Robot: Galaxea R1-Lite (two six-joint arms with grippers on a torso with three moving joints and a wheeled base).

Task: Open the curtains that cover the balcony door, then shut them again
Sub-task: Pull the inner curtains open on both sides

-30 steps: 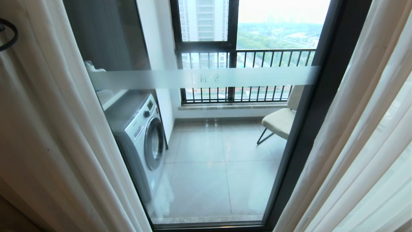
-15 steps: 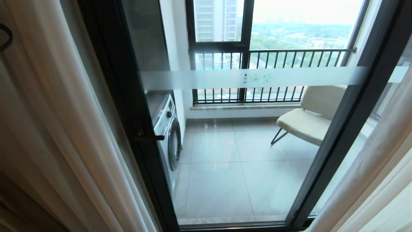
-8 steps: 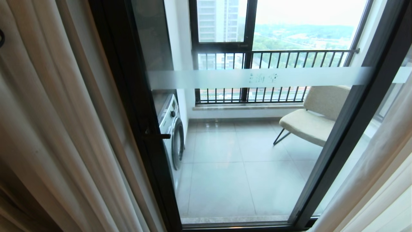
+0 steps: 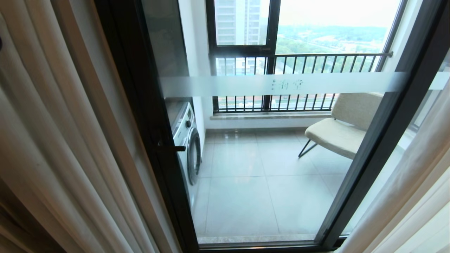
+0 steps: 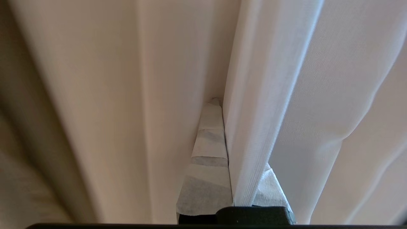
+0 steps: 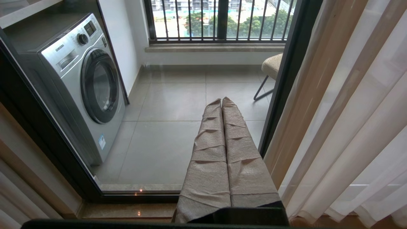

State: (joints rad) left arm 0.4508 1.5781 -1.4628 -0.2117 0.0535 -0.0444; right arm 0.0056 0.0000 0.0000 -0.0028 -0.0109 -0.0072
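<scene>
The left pincer (image 5: 222,105) has its two cloth-wrapped fingers (image 5: 210,143) squeezed together on a fold of the thin white see-through sheer curtain (image 5: 254,111); the fold runs between the fingers, from their base past the tips, and more soft cloth hangs close on both sides of the pincer; beside the sheer there is the thick beige woven drape (image 5: 105,95); all the pleats run long and straight, up and down.

The right pincer (image 6: 222,101) is closed tight with nothing in it, its two wrapped fingers (image 6: 210,149) pressed flat side by side; it points at the big clear glass balcony door with thick black frames (image 6: 283,79); the door stands upright just ahead of the tips; another bunch of beige and white curtain (image 6: 349,111) hangs near the pincer on one side, not touching it; through the glass, past the tips, stands a silver front-loading washing machine (image 6: 82,76).

In the head view the glass (image 4: 267,158) shows bare between the two curtain bunches.
</scene>
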